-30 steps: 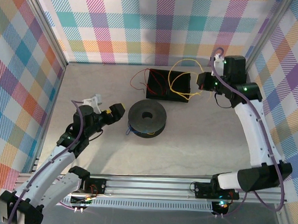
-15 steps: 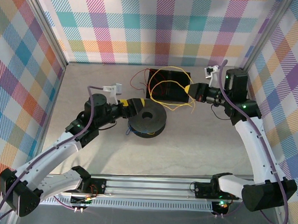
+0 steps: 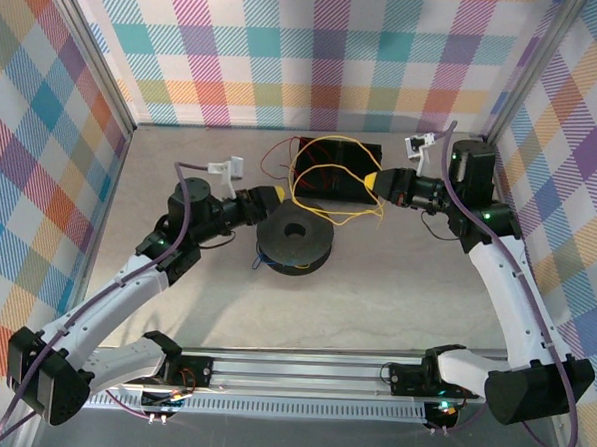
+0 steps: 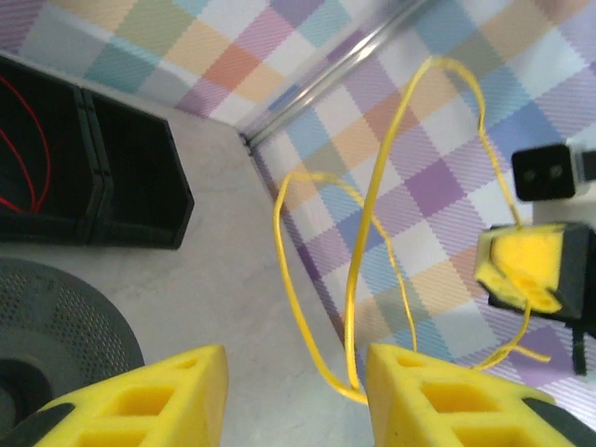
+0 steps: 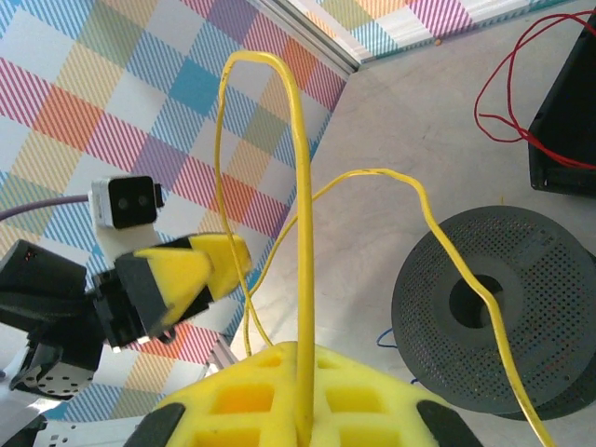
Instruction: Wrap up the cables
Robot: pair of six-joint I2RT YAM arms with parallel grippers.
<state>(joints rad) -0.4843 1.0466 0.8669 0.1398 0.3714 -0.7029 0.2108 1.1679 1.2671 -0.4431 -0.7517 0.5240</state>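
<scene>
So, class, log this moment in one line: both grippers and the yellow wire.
left gripper: open, thin yellow wire looped just beyond its jaws | right gripper: shut on that wire | wire: slack loops

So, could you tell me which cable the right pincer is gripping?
The yellow cable, clamped in the right pincer; the red cable lies loose at the black tray.

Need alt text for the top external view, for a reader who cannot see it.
Seen from above, the right end effector is shut on a yellow cable whose loose loops arch over a black tray. The left end effector sits open at the loops' left side, by a black spool; a red cable trails off the tray's left end.
</scene>
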